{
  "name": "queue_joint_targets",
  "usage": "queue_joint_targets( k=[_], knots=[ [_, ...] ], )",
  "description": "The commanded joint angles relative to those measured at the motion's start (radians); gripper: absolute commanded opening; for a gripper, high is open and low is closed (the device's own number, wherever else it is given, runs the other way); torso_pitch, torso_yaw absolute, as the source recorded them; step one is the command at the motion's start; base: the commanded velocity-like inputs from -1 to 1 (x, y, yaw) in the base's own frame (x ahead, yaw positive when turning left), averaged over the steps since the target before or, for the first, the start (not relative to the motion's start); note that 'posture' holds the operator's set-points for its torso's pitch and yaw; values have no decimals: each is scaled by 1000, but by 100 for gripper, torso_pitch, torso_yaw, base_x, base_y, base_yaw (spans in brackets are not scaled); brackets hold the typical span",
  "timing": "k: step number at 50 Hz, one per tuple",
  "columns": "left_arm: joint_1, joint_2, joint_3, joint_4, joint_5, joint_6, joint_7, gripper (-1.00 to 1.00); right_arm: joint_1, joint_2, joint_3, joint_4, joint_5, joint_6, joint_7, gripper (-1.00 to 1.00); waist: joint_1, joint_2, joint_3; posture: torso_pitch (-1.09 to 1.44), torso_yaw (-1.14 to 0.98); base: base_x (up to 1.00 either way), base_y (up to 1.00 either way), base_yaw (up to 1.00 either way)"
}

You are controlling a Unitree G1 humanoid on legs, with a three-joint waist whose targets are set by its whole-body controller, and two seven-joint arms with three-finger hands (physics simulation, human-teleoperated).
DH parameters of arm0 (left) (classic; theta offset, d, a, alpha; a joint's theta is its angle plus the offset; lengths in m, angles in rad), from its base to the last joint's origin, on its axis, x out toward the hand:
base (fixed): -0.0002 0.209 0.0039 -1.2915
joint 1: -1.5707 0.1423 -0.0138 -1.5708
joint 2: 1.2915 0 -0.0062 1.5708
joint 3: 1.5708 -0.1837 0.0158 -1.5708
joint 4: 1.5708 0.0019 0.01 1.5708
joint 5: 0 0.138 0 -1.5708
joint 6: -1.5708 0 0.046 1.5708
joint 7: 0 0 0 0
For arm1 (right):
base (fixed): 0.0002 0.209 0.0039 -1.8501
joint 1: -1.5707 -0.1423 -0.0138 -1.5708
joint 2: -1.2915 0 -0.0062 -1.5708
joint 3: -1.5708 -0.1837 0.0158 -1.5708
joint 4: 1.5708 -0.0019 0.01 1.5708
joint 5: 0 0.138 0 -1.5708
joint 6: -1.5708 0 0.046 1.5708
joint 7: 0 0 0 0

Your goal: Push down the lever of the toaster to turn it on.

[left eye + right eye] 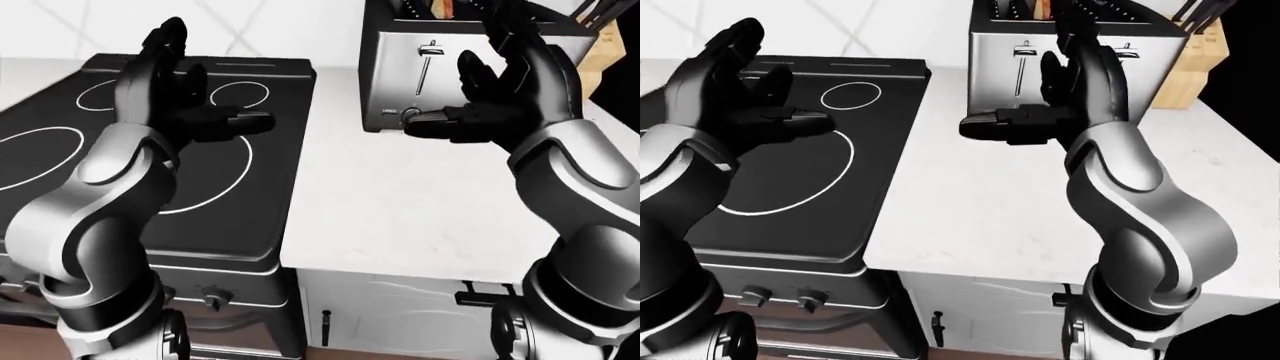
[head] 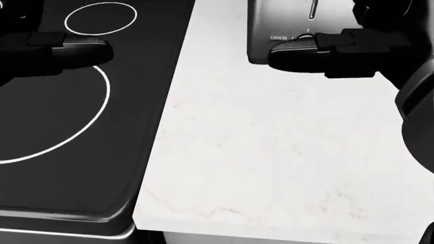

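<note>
A silver toaster [image 1: 400, 75] stands at the top of the white counter, with toast in its slots. Its left lever [image 1: 431, 50] is up at the top of its slot; a second lever [image 1: 1124, 51] shows in the right-eye view. My right hand [image 1: 470, 90] is open just in front of the toaster's face, fingers raised, thumb [image 2: 298, 51] pointing left below the lever, near the CANCEL button. I cannot tell if it touches the toaster. My left hand [image 1: 190, 90] is open over the black cooktop, holding nothing.
The black glass cooktop [image 1: 60, 157] with white burner rings fills the left. The white marble counter [image 1: 400, 202] lies to its right. A wooden knife block [image 1: 1185, 64] stands right of the toaster. Stove knobs [image 1: 810, 298] and cabinet fronts sit below.
</note>
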State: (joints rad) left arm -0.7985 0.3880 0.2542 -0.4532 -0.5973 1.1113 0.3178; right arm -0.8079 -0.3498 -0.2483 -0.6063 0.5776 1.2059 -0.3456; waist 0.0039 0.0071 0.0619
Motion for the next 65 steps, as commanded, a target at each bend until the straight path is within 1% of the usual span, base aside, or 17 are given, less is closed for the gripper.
queue_joint_targets(
  k=[1, 27, 28, 31, 35, 36, 37, 40, 43, 44, 46, 49, 56, 57, 61, 64, 65],
  knots=[
    [-28, 11, 18, -25, -1, -35, 4, 100, -33, -10, -7, -26, 6, -33, -1, 100, 1, -3, -30, 0, 0, 0, 0, 0],
    [-32, 15, 15, -9, -25, -41, 23, 100, -19, -6, 2, -13, -1, -53, 9, 100, 8, -5, -63, -6, 0, 0, 0, 0],
    [-30, 15, 14, -8, -24, -44, 22, 100, -13, -7, 4, -10, -5, -61, 13, 100, 6, 1, -85, -6, 0, 15, 0, 0],
    [-27, 16, 14, -4, -20, -50, 20, 100, -15, -5, 3, -13, -4, -56, 13, 100, -1, -2, -39, -6, 0, 27, 0, 0],
    [-33, 17, 17, -8, -25, -38, 26, 100, -17, -2, 2, -15, -4, -55, 11, 100, 10, -59, -55, -6, 0, 20, 0, 0],
    [-27, 17, 14, -5, -21, -47, 22, 100, -18, -2, 1, -15, -4, -55, 11, 100, 17, -60, -72, -6, 0, 1, 0, 0],
    [-27, 17, 14, -5, -20, -48, 22, 100, -17, -2, 1, -16, -4, -55, 11, 100, 15, -34, -65, -6, 0, 0, 0, 0],
    [-30, 17, 17, -8, -23, -43, 25, 100, -16, -4, -2, -18, -1, -57, 11, 100, 10, -38, -78, -6, 0, 5, 0, 0],
    [-30, 17, 16, -9, -22, -43, 26, 100, -17, -4, 2, -14, -3, -61, 12, 100, 3, -38, -62, -6, 0, 18, 0, 0],
    [-32, 18, 17, -8, -24, -42, 27, 100, -15, -4, 5, -9, -6, -66, 14, 100, 3, -32, -35, -6, 0, 0, 0, 0],
    [-31, 19, 17, -6, -23, -45, 26, 100, -13, -3, 5, -7, -7, -70, 16, 100, -1, -28, -45, -6, 0, 0, 0, 0],
    [-32, 19, 18, -8, -26, -42, 29, 100, -18, -2, 3, -11, -5, -67, 14, 100, -11, 15, -49, -6, 0, 0, 0, 0],
    [-32, 21, 18, -10, -30, -42, 33, 100, -22, -2, 1, -19, 0, -55, 9, 100, -8, -9, -64, -6, 0, 1, 0, 0],
    [-33, 21, 19, -11, -32, -40, 34, 100, -20, -4, 3, -17, -2, -58, 12, 100, -7, -5, -87, -6, 0, 19, 0, 0],
    [-34, 24, 22, -12, -35, -37, 36, 100, -17, -3, 7, -16, -6, -64, 14, 100, 0, -12, -40, -6, 0, 33, 0, 0],
    [-34, 24, 20, -12, -36, -40, 37, 100, -21, -2, 1, -15, -4, -58, 10, 100, 2, -28, -29, -6, 0, 32, 0, 0],
    [-32, 24, 18, -10, -35, -44, 35, 100, -22, -1, -1, -16, -2, -56, 8, 100, 2, -39, -49, -6, 0, 11, 0, 0]
  ],
)
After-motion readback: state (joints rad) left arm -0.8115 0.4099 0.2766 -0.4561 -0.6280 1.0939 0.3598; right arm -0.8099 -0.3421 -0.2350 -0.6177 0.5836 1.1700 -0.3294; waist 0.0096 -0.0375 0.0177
